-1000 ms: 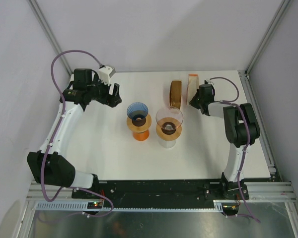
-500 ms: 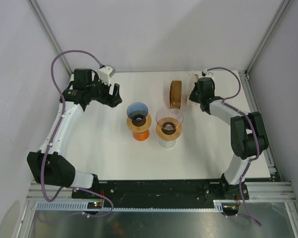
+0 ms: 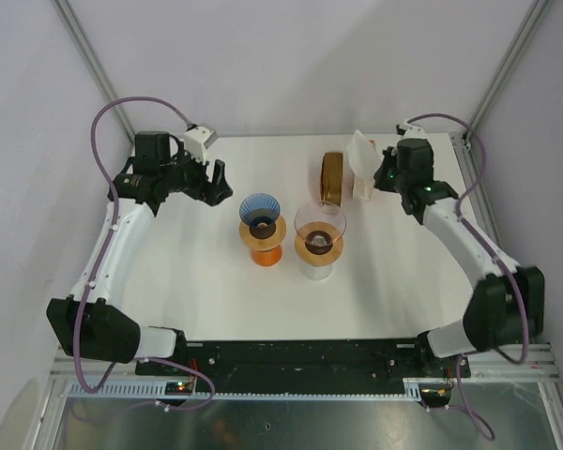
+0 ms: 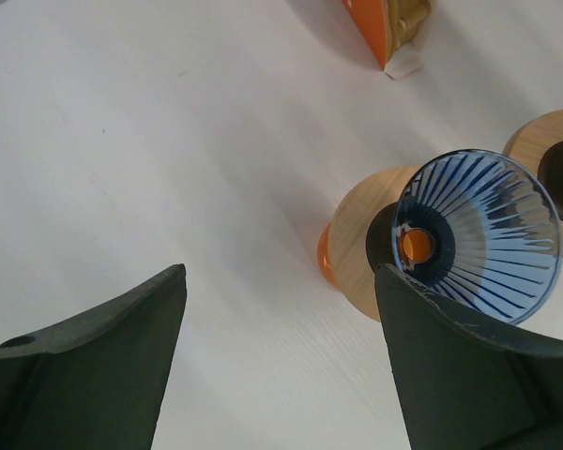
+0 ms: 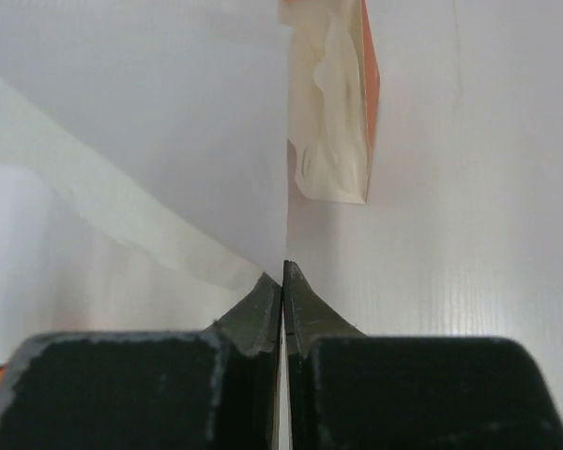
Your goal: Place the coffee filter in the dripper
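A blue ribbed dripper [image 3: 260, 213] sits on a wooden ring over an orange base; it also shows in the left wrist view [image 4: 479, 234]. A clear amber dripper [image 3: 319, 225] stands on a white cup beside it. My right gripper [image 3: 385, 175] is shut on a thin white coffee filter [image 3: 360, 153], held raised at the back right above the filter pack. In the right wrist view the filter [image 5: 169, 141] runs up and left from my shut right gripper [image 5: 283, 267]. My left gripper [image 3: 212, 184] is open and empty, left of the blue dripper, and is also seen in its wrist view [image 4: 280, 281].
A brown stack of filters [image 3: 332, 176] stands on edge behind the clear dripper. The white and orange filter pack [image 5: 333, 103] lies under the held filter, near the back right. Frame posts and grey walls close in the table's sides.
My right gripper has pulled back to the right and risen, drawing a white filter up out of the pack. The left arm has barely moved.
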